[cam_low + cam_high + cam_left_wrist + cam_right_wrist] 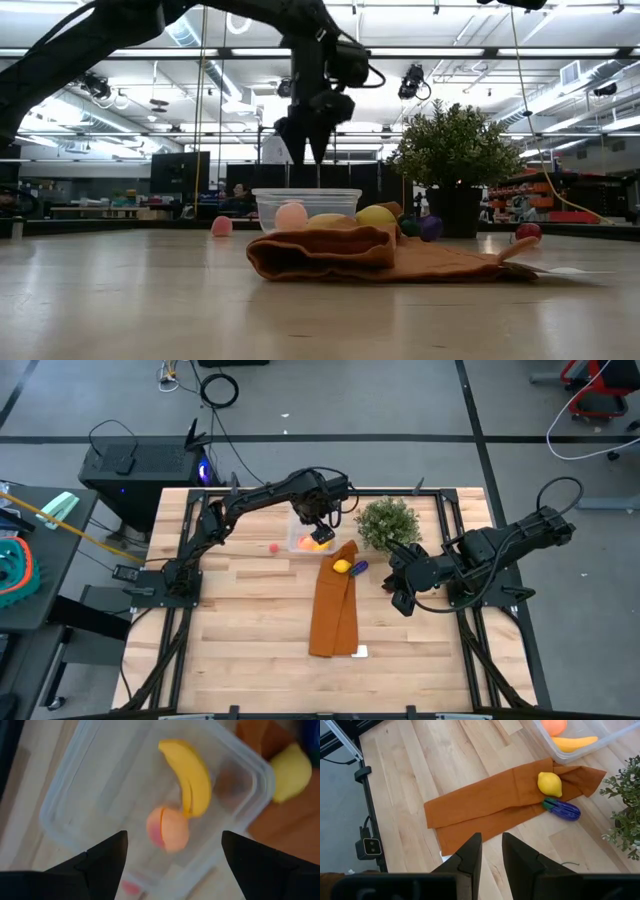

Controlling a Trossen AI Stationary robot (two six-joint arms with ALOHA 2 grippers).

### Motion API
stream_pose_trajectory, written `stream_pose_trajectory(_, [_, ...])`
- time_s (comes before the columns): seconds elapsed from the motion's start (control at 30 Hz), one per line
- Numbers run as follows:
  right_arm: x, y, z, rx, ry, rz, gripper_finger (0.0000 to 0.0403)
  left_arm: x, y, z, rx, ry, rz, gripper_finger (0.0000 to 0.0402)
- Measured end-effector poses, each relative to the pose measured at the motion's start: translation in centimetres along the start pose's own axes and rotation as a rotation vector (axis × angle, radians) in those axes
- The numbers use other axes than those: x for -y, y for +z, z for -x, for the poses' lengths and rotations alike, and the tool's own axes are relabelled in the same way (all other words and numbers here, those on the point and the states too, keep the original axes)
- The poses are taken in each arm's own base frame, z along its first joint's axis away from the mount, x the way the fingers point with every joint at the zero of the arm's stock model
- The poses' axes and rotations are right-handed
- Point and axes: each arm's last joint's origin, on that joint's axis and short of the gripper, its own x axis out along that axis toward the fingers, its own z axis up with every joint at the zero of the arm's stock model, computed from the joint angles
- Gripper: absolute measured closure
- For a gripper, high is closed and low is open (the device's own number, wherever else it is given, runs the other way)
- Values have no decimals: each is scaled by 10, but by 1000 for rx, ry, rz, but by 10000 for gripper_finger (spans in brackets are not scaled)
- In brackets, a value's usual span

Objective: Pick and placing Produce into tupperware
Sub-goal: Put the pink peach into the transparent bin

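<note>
Right now the left gripper point(320, 528) hangs released, jaws spread and empty, directly above the box point(65, 805). Below it, inside the box, lie the banana point(192, 775) and a peach-orange fruit point(167, 829) touching it. Beyond the box, the lemon point(549, 784) sits on the cloth point(485, 805), with the purple piece point(563, 809) just beside it at the cloth's edge. A small red piece point(274, 546) lies on the surface on the box's other side.

The risks, as I judge them: lowering from here could knock the box wall or shove the box. The lemon could roll off the folded cloth when pinched. The plant point(387, 523) crowds the approach.

The right gripper point(491, 851) waits near the cloth, jaws nearly together and empty.
</note>
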Motion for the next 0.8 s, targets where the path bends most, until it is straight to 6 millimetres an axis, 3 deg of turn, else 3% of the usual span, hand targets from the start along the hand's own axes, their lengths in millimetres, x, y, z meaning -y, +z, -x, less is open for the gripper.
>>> stream_pose_trajectory(0.2, [0, 0, 0, 0, 0, 3, 320, 8, -9, 26, -34, 34, -38, 74])
stream_pose_trajectory(0.43, [0, 0, 0, 3, -4, 16, 320, 33, -22, 51, 23, -2, -44, 83])
stream_pose_trajectory(0.67, [0, 0, 0, 10, -11, 24, 320, 71, -34, 55, 27, -19, -70, 90])
stream_pose_trajectory(0.8, [0, 0, 0, 9, -11, 30, 320, 106, -48, 57, 28, -30, -93, 91])
